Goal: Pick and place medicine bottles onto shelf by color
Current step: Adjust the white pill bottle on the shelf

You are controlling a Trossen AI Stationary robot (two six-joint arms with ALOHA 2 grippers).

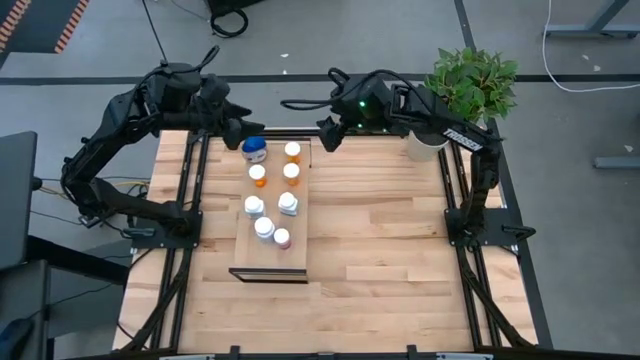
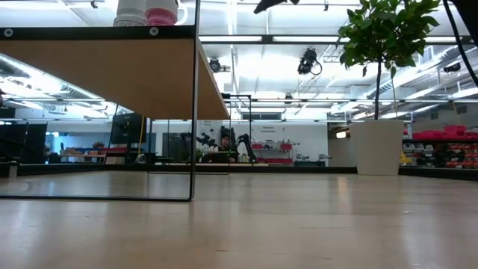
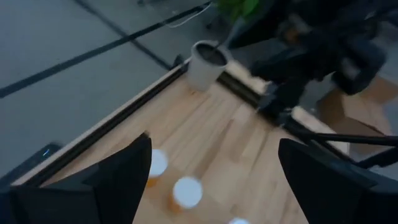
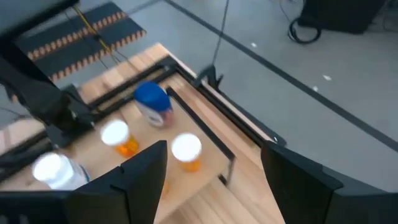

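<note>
Wood slats make up the tabletop (image 1: 400, 230), set in a bright open workroom; on it lies the shelf (image 1: 272, 245), carrying all the medicine bottles (image 1: 264, 228) in two rows, orange ones (image 1: 292, 173) by a blue-capped one (image 1: 254, 151). They look light, stiff and smooth (likely slippery), best pinched around the body below the cap. Left gripper (image 1: 243, 130) and right gripper (image 1: 327, 134) hover at the shelf's far end, jaws spread, holding nothing.
</note>
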